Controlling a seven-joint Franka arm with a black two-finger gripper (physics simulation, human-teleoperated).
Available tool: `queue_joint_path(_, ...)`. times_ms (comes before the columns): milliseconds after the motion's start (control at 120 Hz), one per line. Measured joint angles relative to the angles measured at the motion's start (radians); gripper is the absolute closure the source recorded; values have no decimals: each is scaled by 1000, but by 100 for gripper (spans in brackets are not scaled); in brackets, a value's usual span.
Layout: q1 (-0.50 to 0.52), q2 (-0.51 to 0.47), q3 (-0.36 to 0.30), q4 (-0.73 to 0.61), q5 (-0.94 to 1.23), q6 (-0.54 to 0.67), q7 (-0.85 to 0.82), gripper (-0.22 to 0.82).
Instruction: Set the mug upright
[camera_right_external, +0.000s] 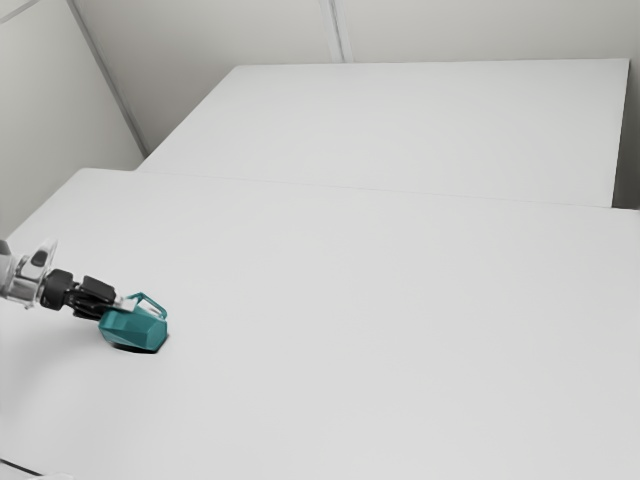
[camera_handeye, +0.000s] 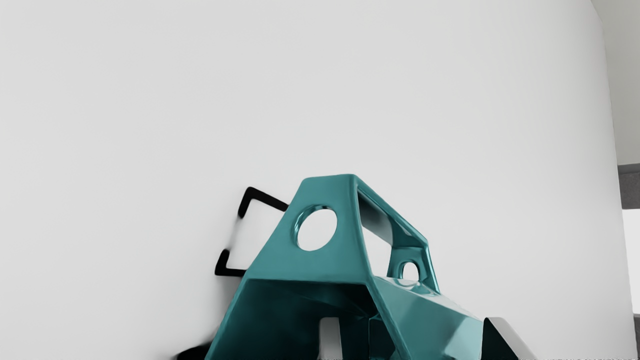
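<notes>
1. Exterior view, mug: The mug (camera_right_external: 135, 330) lies on its side at the table (camera_right_external: 350, 300), at about eight o'clock from the view's centre. Its handle (camera_right_external: 152, 303) stands above the body, toward one o'clock. Whether the body bears fully on the table cannot be confirmed.
2. Exterior view, arm: The arm (camera_right_external: 22, 277) enters from about ten o'clock relative to the mug. The gripper (camera_right_external: 125, 303) is at the mug's near end.
3. Wrist view, end effector: Take the handle as twelve o'clock on the mug's open end (camera_handeye: 305, 320). One finger (camera_handeye: 330, 340) is inside the mug; the opposite finger (camera_handeye: 507, 342) is outside, at about three o'clock. The fingers stand apart with the side wall (camera_handeye: 425, 310) between them. No clamping contact on both faces is apparent.
4. Step in hand (judgement): Securing a hold on the side wall. The mug is not upright, so the task's end condition is unmet.
5. Next move (judgement): Close the fingers on the wall, raise the mug for clearance, rotate the open end to twelve o'clock, then lower the base onto the table. Check for slip on the angled faces during rotation.
</notes>
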Motion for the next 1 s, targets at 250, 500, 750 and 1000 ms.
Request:
queue_joint_path(250, 0, 2, -1, -5, 2, 5, 34, 58)
queue_joint_path(500, -8, -1, -2, -1, -15, -7, 57, 69)
queue_joint_path(750, -14, -40, -12, 35, -29, -53, 72, 74)
queue_joint_path(1000, -69, -79, -109, 213, 72, -69, 33, 78)
